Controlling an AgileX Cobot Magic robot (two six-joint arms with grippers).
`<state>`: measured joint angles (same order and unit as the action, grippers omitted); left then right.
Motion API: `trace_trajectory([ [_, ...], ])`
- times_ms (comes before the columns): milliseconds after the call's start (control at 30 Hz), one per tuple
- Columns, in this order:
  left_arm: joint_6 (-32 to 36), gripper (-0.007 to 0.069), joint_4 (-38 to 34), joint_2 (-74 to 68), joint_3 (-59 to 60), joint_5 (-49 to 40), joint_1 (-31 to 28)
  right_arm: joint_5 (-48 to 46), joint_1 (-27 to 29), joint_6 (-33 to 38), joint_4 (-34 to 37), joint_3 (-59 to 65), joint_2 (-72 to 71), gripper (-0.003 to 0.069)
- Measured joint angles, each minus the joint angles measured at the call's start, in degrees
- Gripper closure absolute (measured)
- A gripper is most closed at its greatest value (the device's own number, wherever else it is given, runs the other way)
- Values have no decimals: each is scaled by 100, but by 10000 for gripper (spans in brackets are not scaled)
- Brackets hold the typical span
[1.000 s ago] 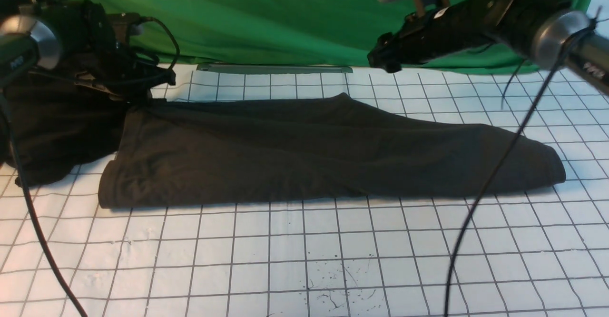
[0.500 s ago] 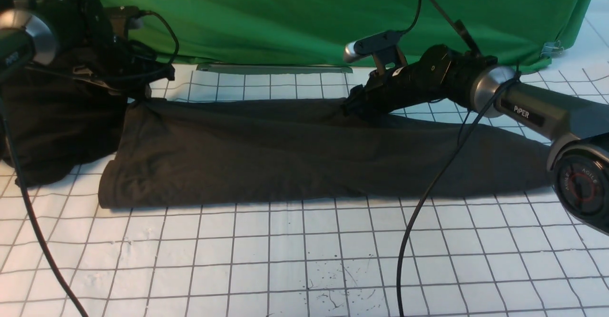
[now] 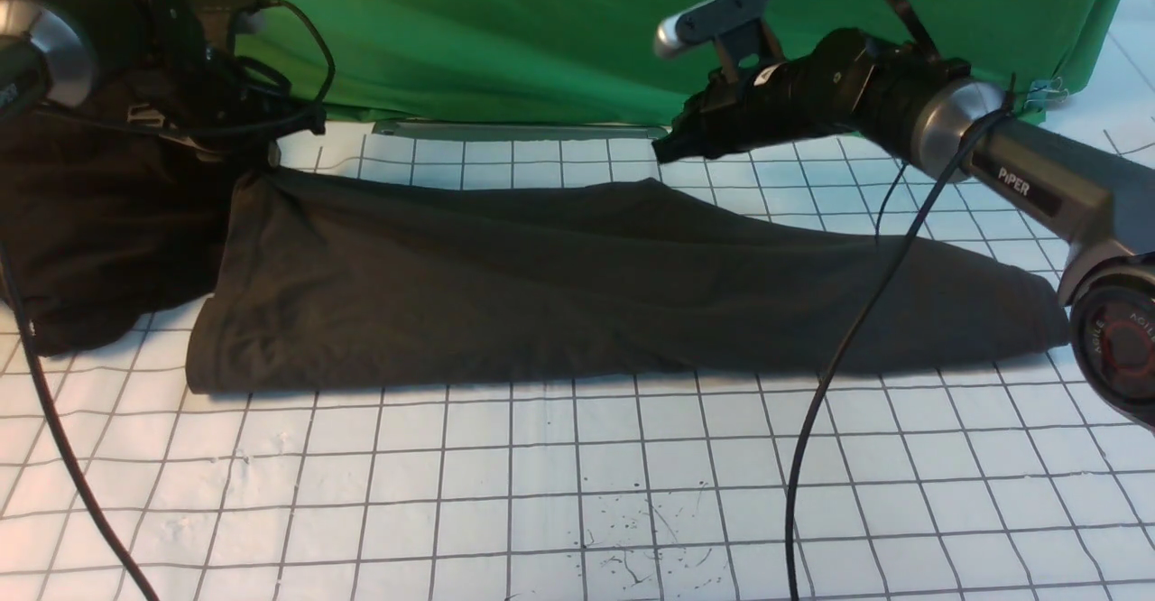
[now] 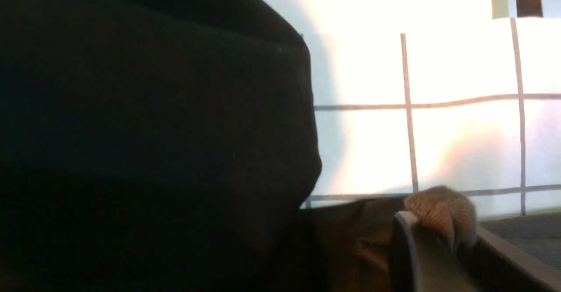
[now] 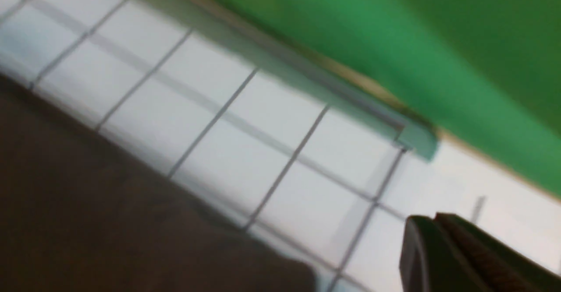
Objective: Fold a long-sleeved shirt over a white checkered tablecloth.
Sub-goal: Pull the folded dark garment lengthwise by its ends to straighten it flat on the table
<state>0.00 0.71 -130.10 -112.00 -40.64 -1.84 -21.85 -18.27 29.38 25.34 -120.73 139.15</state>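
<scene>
The long-sleeved shirt (image 3: 541, 285) lies as a long dark folded band across the white checkered tablecloth (image 3: 541, 457). At its far left corner my left gripper (image 3: 271, 154) is shut on the cloth and holds that corner a little off the table. The left wrist view shows a brownish tuft of the shirt (image 4: 442, 208) pinched in the left gripper (image 4: 438, 226). My right gripper (image 3: 663, 152) hovers just above the shirt's far edge, near the middle. In the right wrist view the right gripper (image 5: 431, 219) is shut with nothing in it, above the tablecloth (image 5: 245, 151) and beside the shirt (image 5: 109, 222).
A blacker heap of cloth (image 3: 99, 222) lies at the far left under the left arm. Green cloth (image 3: 541, 32) hangs along the back, with a grey strip (image 3: 519, 129) at its foot. The right arm's cable (image 3: 839, 357) hangs across the shirt's right part.
My right gripper dropped to the shirt's far edge, shut, and rose again with no cloth in it. The left gripper drew its corner slightly up.
</scene>
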Motion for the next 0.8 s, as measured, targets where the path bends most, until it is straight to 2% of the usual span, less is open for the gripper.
trace_trajectory([
  [167,0,601,19,-11,0,-12,0,-54,127,-278,-31,-4,6,651],
  [267,0,601,19,-11,0,-12,0,-212,110,-244,-37,-4,6,616],
  [433,0,601,-21,-11,0,0,0,-545,-77,91,-53,-6,52,363],
  [467,0,601,-21,-11,0,0,0,-545,-85,102,-53,-6,52,351],
  [533,0,601,-71,-11,0,-7,0,-551,-140,163,-53,-6,171,225],
  [567,0,601,-71,-11,0,-7,0,-551,-140,163,-53,-6,209,207],
  [733,0,601,-71,-11,0,-38,0,-611,-140,157,-65,-6,428,190],
  [767,0,601,-71,-11,0,-38,0,-620,-140,157,-52,-6,448,200],
  [800,0,601,-71,-11,0,-43,0,-625,-140,157,-34,-11,453,248],
])
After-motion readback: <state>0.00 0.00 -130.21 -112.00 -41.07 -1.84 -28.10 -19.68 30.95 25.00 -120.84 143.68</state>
